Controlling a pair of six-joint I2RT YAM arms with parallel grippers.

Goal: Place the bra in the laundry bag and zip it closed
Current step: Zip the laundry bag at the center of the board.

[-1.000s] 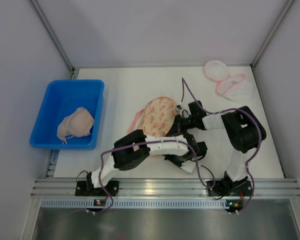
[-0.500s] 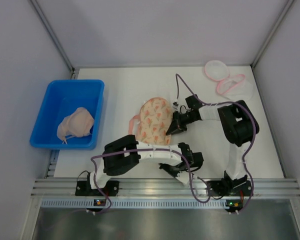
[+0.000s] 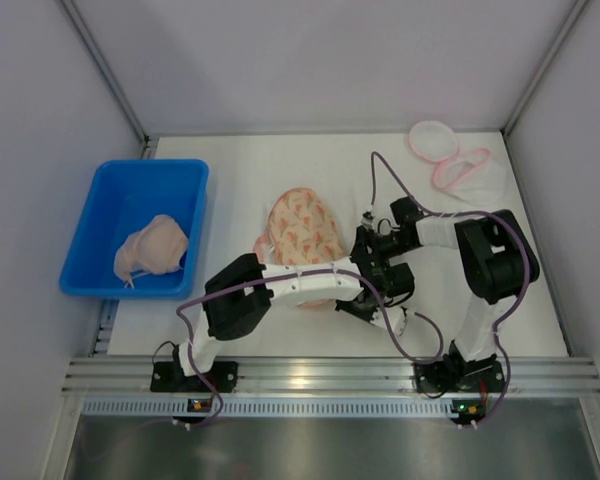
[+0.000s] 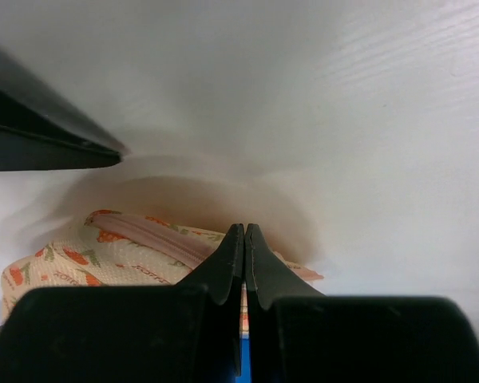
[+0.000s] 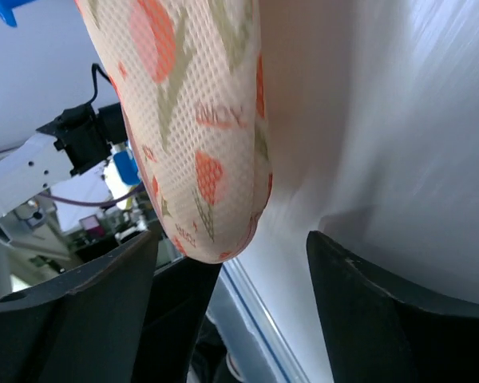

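Note:
The laundry bag (image 3: 300, 229), puffy cream mesh with orange prints and a pink zipper (image 4: 148, 237), lies mid-table. Whether the bra is inside it is hidden. My right gripper (image 3: 366, 244) stands open at the bag's right edge. In the right wrist view the bag's rounded end (image 5: 199, 152) hangs between and ahead of the spread fingers (image 5: 104, 287) of that gripper (image 5: 231, 239), touching neither. My left gripper (image 3: 372, 296) is shut just in front of the bag's zipper edge. Its tips (image 4: 244, 232) are pressed together, and I see nothing between them.
A blue bin (image 3: 98, 215) at the left holds a peach bundle of fabric (image 3: 152, 246). White and pink mesh pieces (image 3: 455, 162) lie at the back right corner. Both arms crowd the table just right of the bag, their cables looping over it.
The right gripper has opened and let go of the bag, which settled a little to the left. The left arm swung up and right, close beside the right gripper.

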